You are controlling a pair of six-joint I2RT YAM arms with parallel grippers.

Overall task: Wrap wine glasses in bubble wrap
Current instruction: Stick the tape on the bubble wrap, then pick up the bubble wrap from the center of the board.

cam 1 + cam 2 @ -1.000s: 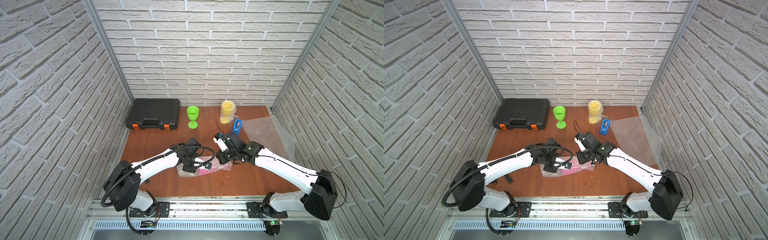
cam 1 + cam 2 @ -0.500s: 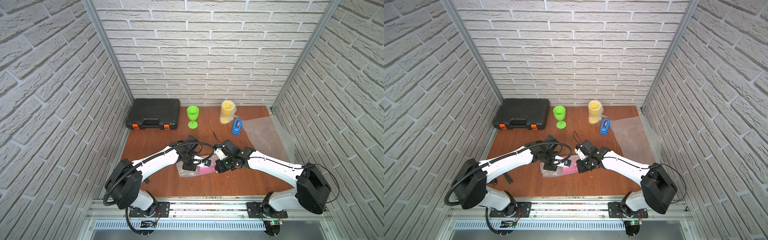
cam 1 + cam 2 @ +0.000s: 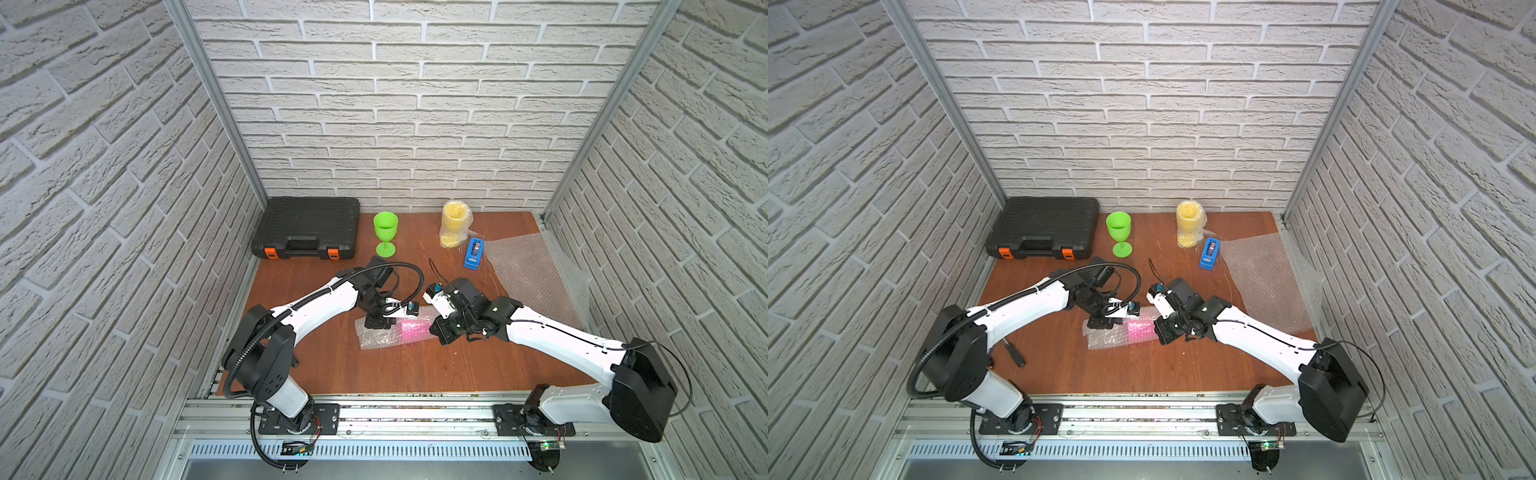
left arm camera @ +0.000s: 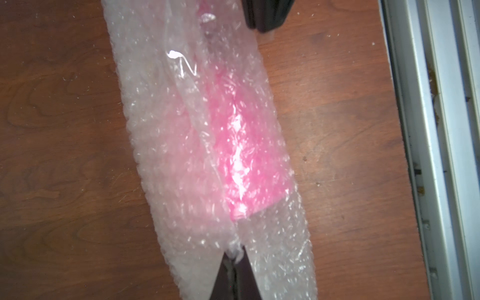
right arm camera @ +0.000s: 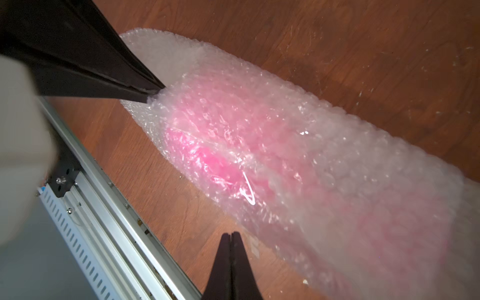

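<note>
Pink goblet (image 4: pixel 241 155) in bubble wrap (image 4: pixel 155 124); left gripper (image 4: pixel 235 257) pinches wrap end.

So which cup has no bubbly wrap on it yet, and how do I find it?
Find the big black tool case at the back of the wooden table. Right beside it stands a lime green goblet, upright on its round foot. It is the only bare one: the yellow goblet nearby and the pink goblet lying mid-table are both in bubble wrap.
</note>
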